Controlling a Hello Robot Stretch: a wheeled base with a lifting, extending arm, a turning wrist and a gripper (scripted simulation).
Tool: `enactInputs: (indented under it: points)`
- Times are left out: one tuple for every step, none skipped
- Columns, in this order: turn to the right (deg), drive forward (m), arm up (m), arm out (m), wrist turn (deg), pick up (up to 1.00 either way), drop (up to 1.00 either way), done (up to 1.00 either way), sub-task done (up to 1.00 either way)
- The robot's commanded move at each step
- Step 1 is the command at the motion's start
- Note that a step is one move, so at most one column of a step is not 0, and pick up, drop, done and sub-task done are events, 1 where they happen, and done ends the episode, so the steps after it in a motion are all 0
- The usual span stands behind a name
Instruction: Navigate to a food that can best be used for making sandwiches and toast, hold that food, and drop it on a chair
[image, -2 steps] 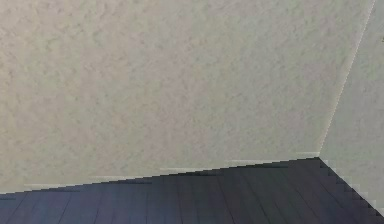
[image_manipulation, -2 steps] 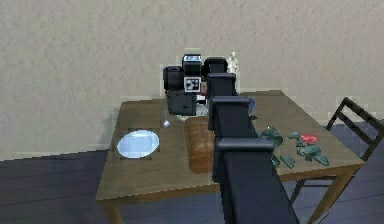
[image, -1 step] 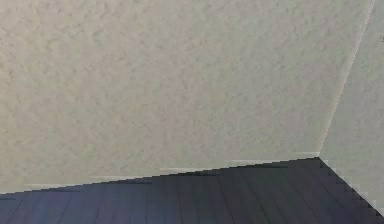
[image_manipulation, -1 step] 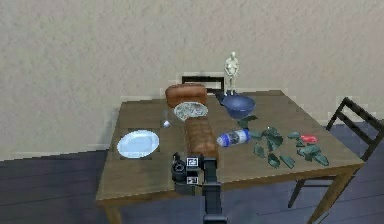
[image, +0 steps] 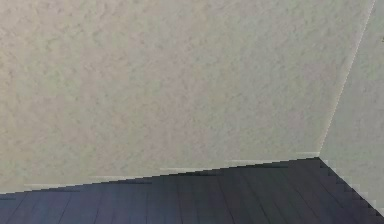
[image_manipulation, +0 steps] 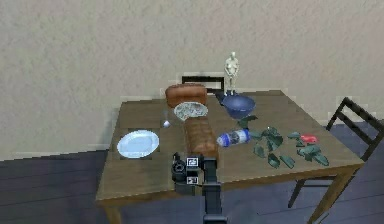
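Observation:
In the arm side view a brown loaf of bread (image_manipulation: 187, 96) lies at the far side of a wooden table (image_manipulation: 150, 178). A pale speckled thing (image_manipulation: 191, 112) sits just in front of it. A second brown bread-like piece (image_manipulation: 201, 134) lies on the tabletop nearer to me. My arm rises from the bottom edge, and the gripper (image_manipulation: 196, 155) stands right at that nearer piece. I cannot tell whether the gripper holds anything. A dark chair (image_manipulation: 203, 80) stands behind the table and another chair (image_manipulation: 356, 118) at its right end.
On the table are a white plate (image_manipulation: 137, 145), a blue bowl (image_manipulation: 238, 103), a small pale statue (image_manipulation: 231, 70), a lying bottle (image_manipulation: 233, 137), green items (image_manipulation: 270, 148) and a red item (image_manipulation: 308, 138). The forward view has a beige wall (image: 170, 90) close ahead above dark floor (image: 230, 195), with a corner at the right.

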Motion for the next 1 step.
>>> enactInputs:
  points:
    - [0.0,0.0,0.1,0.0,0.0,0.0,0.0,0.0,0.0]
